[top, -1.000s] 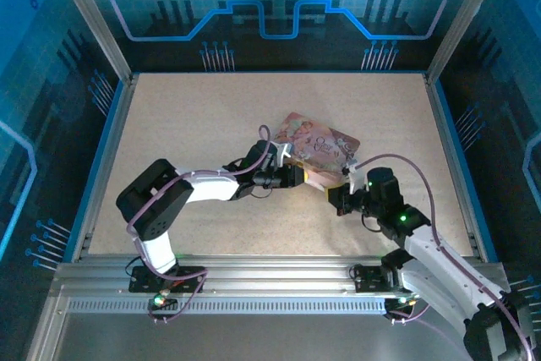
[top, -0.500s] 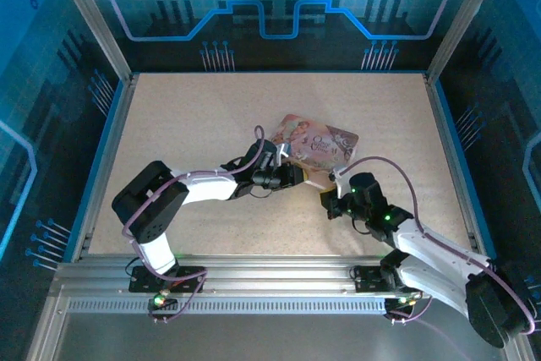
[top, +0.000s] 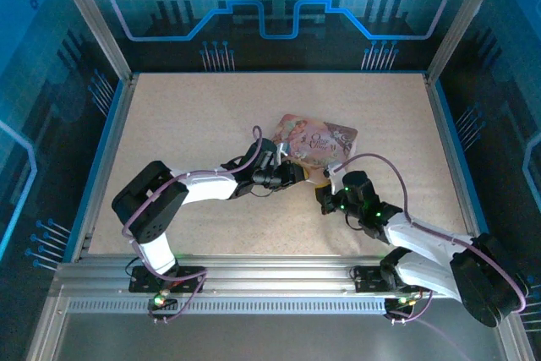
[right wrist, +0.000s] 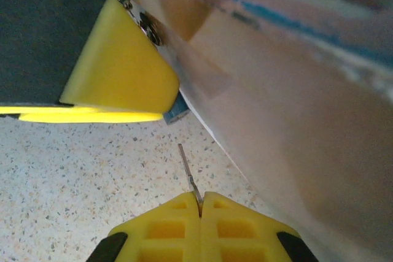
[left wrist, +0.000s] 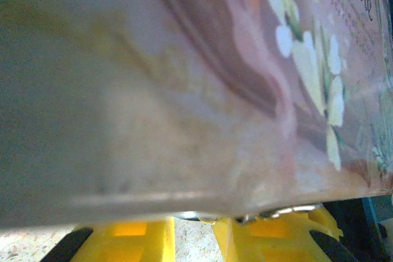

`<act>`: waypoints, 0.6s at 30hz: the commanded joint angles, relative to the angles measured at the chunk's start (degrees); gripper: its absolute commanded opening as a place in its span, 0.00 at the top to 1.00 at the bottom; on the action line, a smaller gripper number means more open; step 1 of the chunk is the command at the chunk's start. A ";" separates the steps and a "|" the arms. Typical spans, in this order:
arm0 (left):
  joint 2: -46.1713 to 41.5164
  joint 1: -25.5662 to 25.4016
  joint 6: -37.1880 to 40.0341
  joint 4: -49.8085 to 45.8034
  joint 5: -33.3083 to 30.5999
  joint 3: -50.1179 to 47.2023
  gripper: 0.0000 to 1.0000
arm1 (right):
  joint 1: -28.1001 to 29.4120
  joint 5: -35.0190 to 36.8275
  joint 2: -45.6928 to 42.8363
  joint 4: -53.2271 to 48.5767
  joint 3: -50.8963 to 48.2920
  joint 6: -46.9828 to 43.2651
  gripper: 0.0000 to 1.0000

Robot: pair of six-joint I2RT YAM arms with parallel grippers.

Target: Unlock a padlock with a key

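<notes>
The right gripper [top: 325, 200], jaws being held shut on the key [right wrist: 189, 173], is being carried left toward the tin's [top: 319, 139] near corner, probably for insertion. Whether the left gripper's [top: 296, 175] jaws are gripping anything cannot be told.

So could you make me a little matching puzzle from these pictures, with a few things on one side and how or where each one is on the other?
Things
1. thin grey metal key
2. flat pink picture-printed tin box
3. right arm's yellow-fingered tool
4. speckled beige tabletop

States
A. closed tight
B. printed with white flowers
C. spreads beneath both arms
D. pokes out from between yellow fingertips

Pairs: 1-D, 2-B, 3-A, 4-C.
</notes>
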 commanded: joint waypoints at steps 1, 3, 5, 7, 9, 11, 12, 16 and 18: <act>-2.27 -0.50 -2.01 3.26 3.04 1.10 0.82 | 0.36 0.45 0.78 4.18 -0.24 1.08 1.00; -2.27 -0.47 -2.26 3.50 3.04 1.07 0.82 | 0.22 0.39 1.24 4.80 -0.14 1.31 1.00; -2.37 -0.43 -2.51 3.70 3.04 0.98 0.82 | -0.03 0.27 1.65 5.61 -0.16 1.69 1.00; -2.37 -0.43 -2.53 3.65 3.04 0.98 0.82 | -0.34 0.29 2.00 6.32 -0.21 2.08 1.00; -2.27 -0.48 -2.54 3.79 3.04 0.98 0.82 | -0.58 0.35 2.43 6.78 -0.10 2.32 1.00; -2.27 -0.44 -2.73 3.94 3.10 0.88 0.82 | -0.50 0.37 2.96 6.94 0.04 2.50 1.00; -2.28 -0.43 -2.84 4.09 3.08 0.89 0.82 | -0.55 0.23 3.29 7.20 0.14 2.50 1.00; -2.14 -0.47 -2.96 4.22 3.13 0.87 0.82 | -0.55 -0.09 3.98 7.60 0.44 2.46 1.00; -2.02 -0.44 -2.99 4.38 3.20 0.95 0.82 | -0.67 -0.22 4.22 7.97 0.34 2.59 1.00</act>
